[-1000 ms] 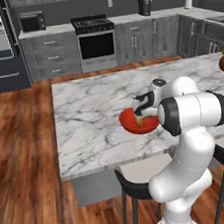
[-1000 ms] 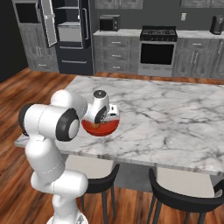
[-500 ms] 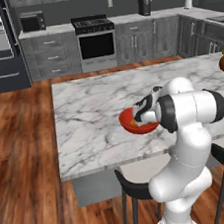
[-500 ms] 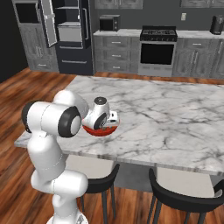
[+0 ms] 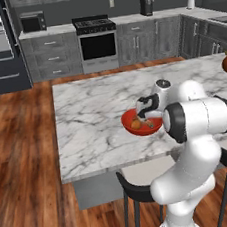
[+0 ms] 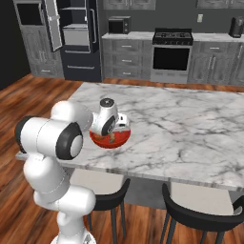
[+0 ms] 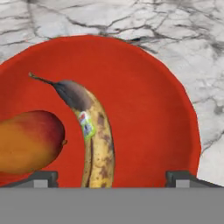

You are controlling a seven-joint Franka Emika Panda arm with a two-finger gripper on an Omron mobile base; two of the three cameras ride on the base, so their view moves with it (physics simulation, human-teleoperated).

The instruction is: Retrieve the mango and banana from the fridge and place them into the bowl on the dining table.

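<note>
Both fruits lie in the bowl [image 7: 175, 109]

The gripper [image 7: 111, 177] hovers wide open, holding nothing; banana [image 7: 94, 131] between its fingertips, mango [image 7: 28, 140] beside, apparently released here.

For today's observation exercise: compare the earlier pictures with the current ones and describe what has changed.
The gripper is still over the bowl. It stands open, with the banana lying between its fingertips beside the mango. The bowl's place on the dining table is unchanged, and the fridge remains open.

Arm folded low, fingers [image 7: 43, 177] spread apart
</note>
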